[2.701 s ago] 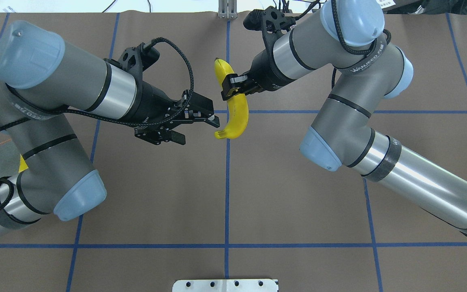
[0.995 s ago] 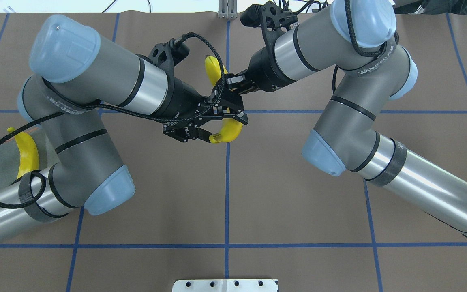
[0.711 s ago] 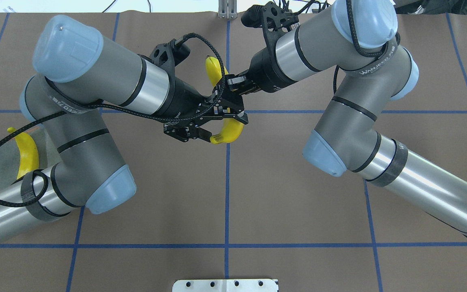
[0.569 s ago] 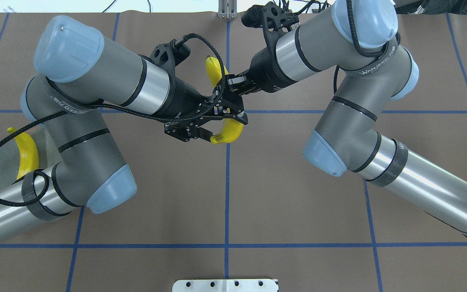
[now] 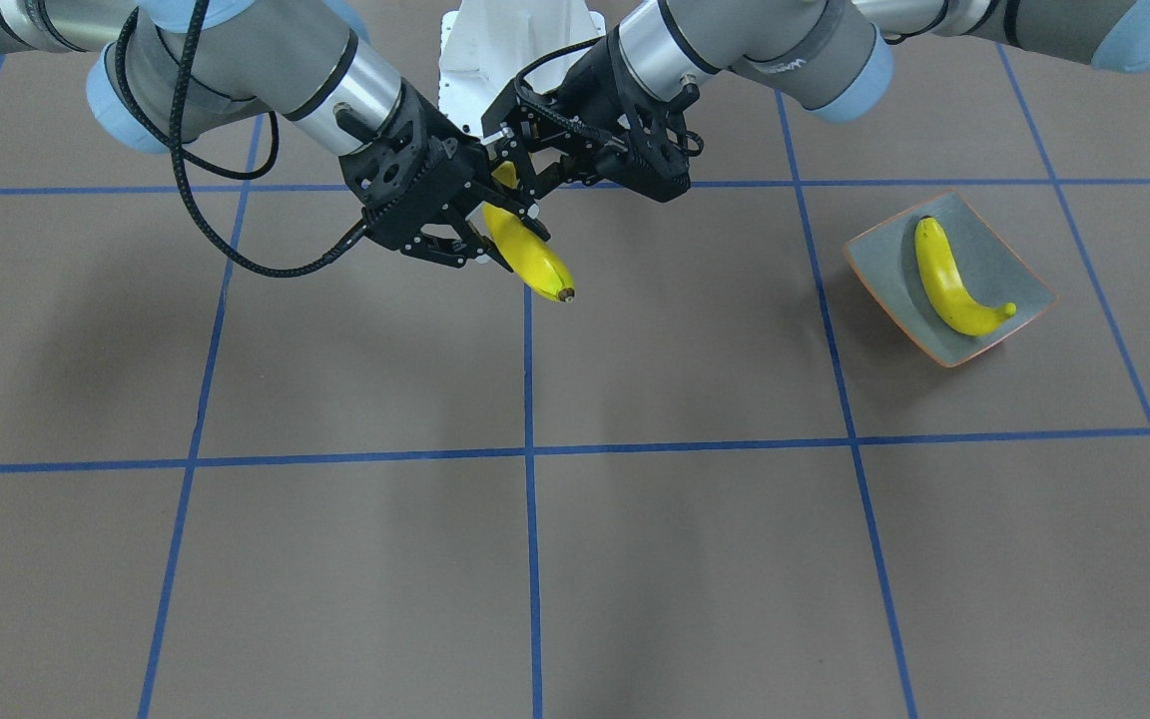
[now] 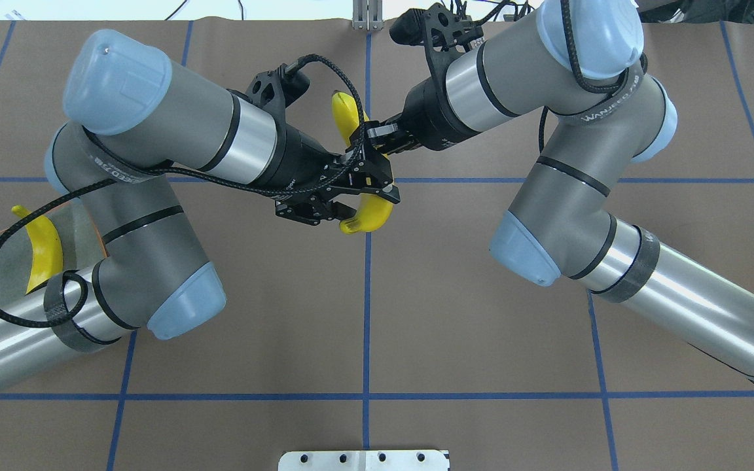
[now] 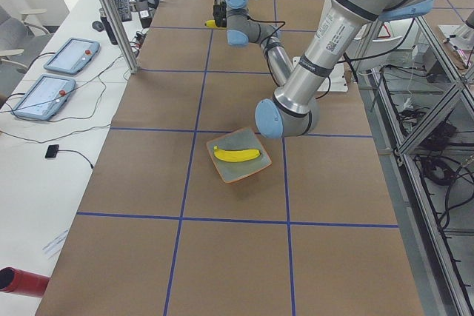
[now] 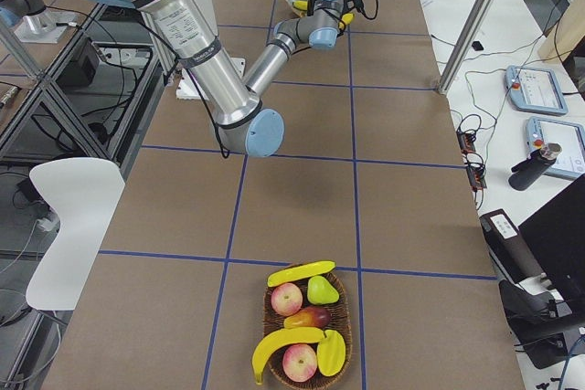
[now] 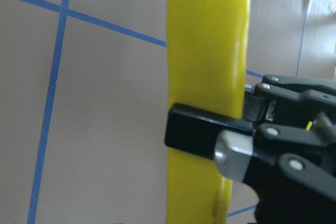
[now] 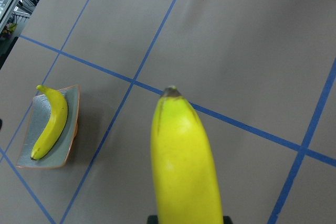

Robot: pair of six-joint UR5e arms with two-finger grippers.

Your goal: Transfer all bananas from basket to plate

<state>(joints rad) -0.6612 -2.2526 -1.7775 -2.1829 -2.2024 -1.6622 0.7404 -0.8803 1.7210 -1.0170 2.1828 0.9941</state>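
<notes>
One banana (image 5: pixel 530 265) hangs in the air over the middle of the table, held by my right gripper alone. My right gripper (image 6: pixel 367 134) is shut on its middle, its black finger (image 9: pixel 197 129) lying across the peel. My left gripper (image 6: pixel 367 203) is closing around the end nearer the robot (image 5: pixel 520 175). The free tip (image 10: pixel 170 94) points away from the robot. A second banana (image 5: pixel 949 285) lies on the grey-green plate (image 5: pixel 994 260) at the table's left end. In the exterior right view the basket (image 8: pixel 267 317) at the far right end holds two more bananas (image 8: pixel 302 273).
Apples, a pear and other fruit share the basket. A white mounting bracket (image 6: pixel 364 460) sits at the table's near edge. Tablets (image 7: pixel 70 55) and cables lie on the side bench. Blue tape lines cross the brown table cover (image 6: pixel 482 327).
My left arm swung in from the plate side and set its open fingers around the banana's near end; those fingers have since begun to narrow around it. The right gripper kept its hold.
</notes>
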